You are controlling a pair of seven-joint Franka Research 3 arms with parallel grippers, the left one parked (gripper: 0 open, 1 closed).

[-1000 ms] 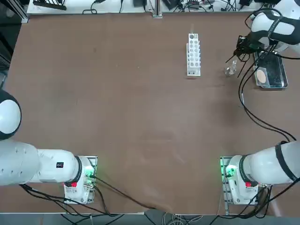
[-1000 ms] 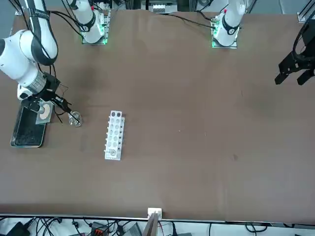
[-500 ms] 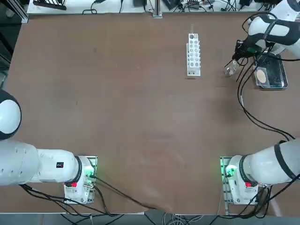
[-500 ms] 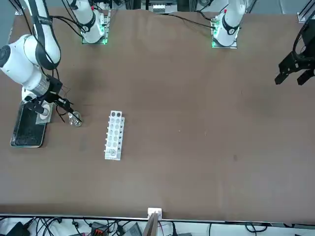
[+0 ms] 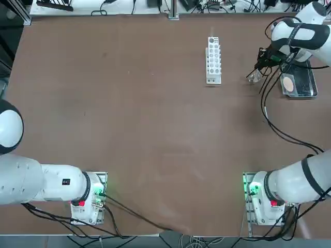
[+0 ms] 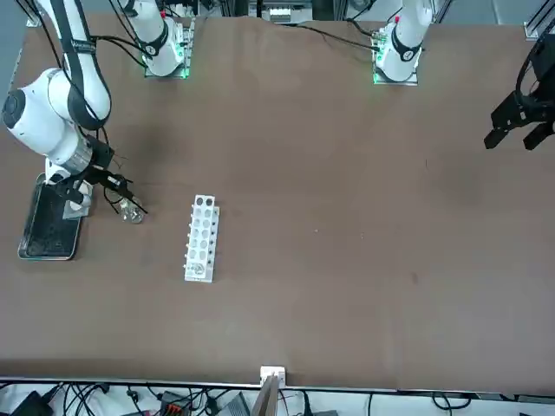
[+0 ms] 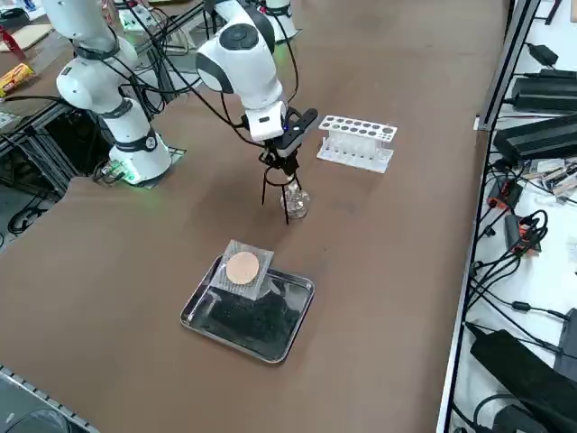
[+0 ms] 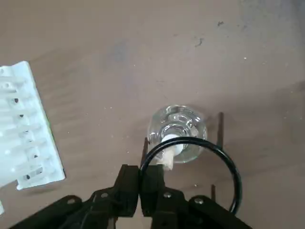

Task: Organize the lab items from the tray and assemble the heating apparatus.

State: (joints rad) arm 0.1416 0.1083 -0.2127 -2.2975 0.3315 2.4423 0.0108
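Nearest in the wrist view: right gripper closed on the rim of the black wire ring stand, fingers pinched tight on the wire. The ring hung over the small clear glass piece, which sat on the brown worktop; 3 thin legs pointed down around the glass. Could not tell whether the legs touched the worktop yet.

Just beyond, the white test-tube rack lay beside the glass, apart from it.

Side view: the metal tray stood near the stand, on the side away from the rack, with the grey mesh with tan disc propped on its rim.

Progress, as judged: glass out and placed, stand being set over it. Left: release the stand, fetch the mesh from the tray, lay it on the ring.
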